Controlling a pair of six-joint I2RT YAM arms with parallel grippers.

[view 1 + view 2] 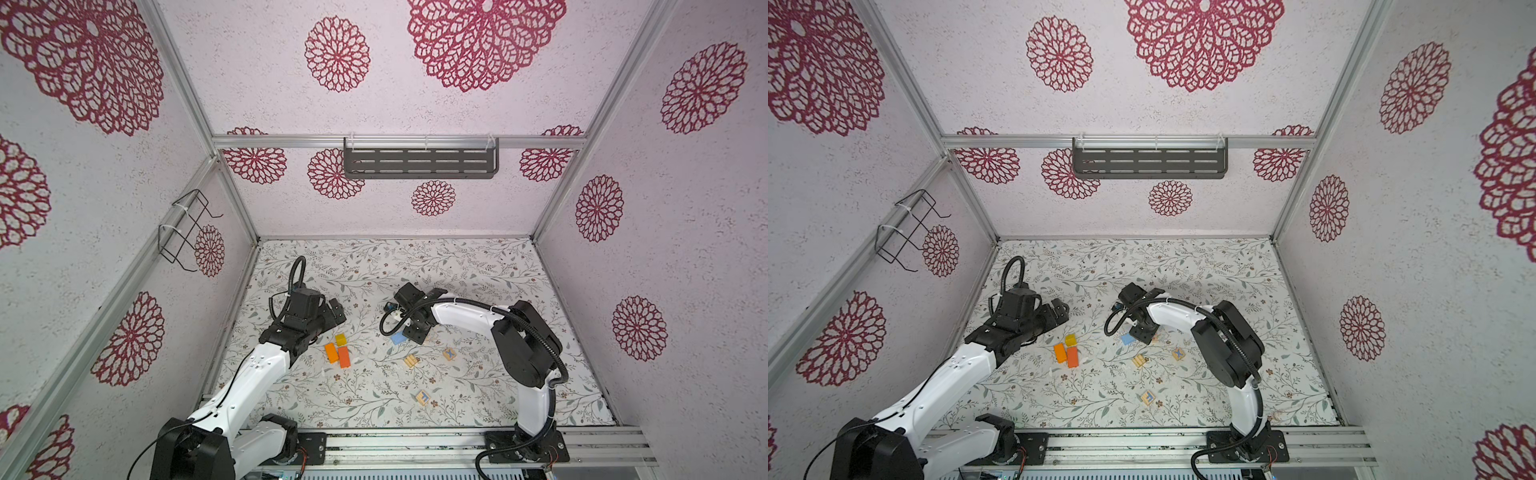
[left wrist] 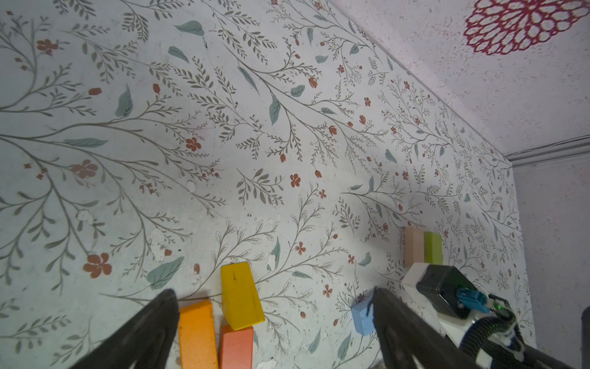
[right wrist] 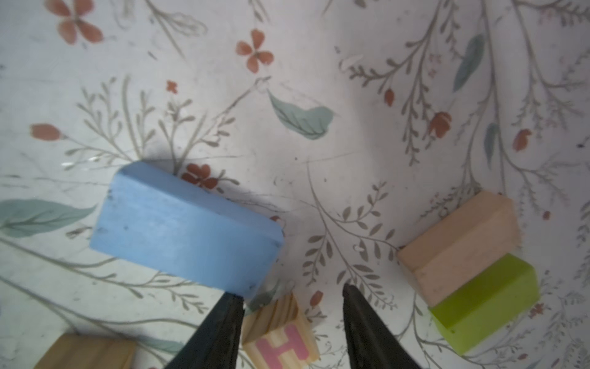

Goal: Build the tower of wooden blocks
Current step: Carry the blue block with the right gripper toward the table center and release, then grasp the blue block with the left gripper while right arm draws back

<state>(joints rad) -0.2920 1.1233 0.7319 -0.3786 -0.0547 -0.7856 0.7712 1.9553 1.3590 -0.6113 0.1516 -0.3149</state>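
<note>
The wood blocks lie scattered on the floral mat. In the right wrist view a tan block (image 3: 459, 246) and a lime block (image 3: 485, 303) lie side by side, touching. A blue block (image 3: 185, 230) lies flat beside them. My right gripper (image 3: 290, 294) is open over a letter H cube (image 3: 281, 335), which sits against one finger with a gap to the other. My left gripper (image 2: 274, 290) is wide open and empty above a yellow block (image 2: 241, 295) and two orange blocks (image 2: 196, 335). No stacked tower shows.
In a top view, tan bars (image 1: 411, 361), a letter cube (image 1: 449, 354) and another letter cube (image 1: 423, 398) lie nearer the front. A wire rack (image 1: 187, 228) hangs on the left wall and a dark shelf (image 1: 419, 160) on the back wall.
</note>
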